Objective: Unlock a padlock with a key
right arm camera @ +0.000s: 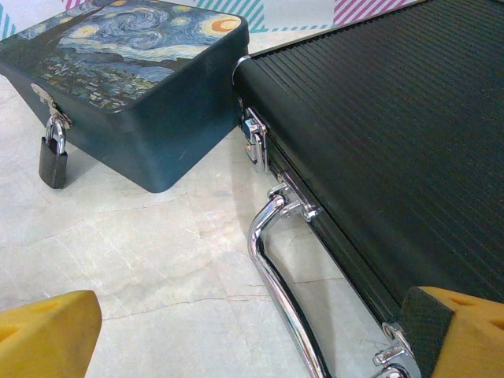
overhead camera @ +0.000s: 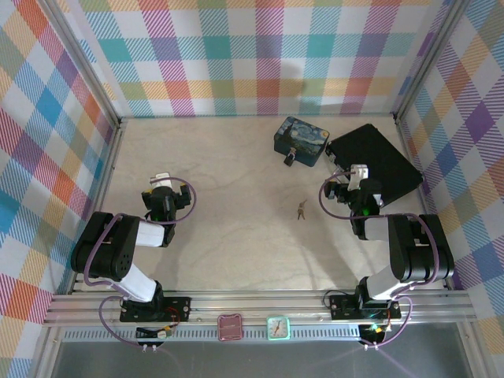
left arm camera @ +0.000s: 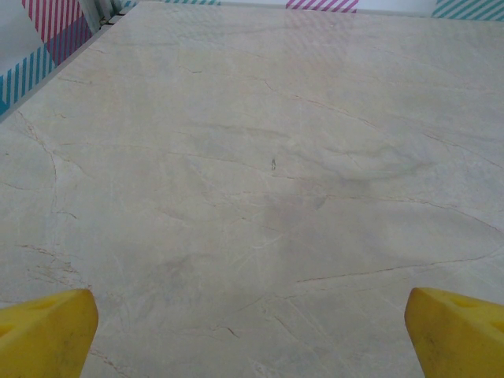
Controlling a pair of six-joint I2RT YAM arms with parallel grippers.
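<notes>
Padlock (right arm camera: 53,157) hanging on painted tin (right arm camera: 142,87), key (overhead camera: 301,209) loose on worktop (overhead camera: 228,173), left end effector (overhead camera: 162,179) and right end effector (overhead camera: 358,171) spread apart

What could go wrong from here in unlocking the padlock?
1. The key is tiny and lies flat on the table; a gripper may push it rather than lift it.
2. The padlock hangs from the tin, which looks unfixed; either may shift when the key goes in.
3. The right gripper is open next to the black case and might catch its chrome handle.
</notes>
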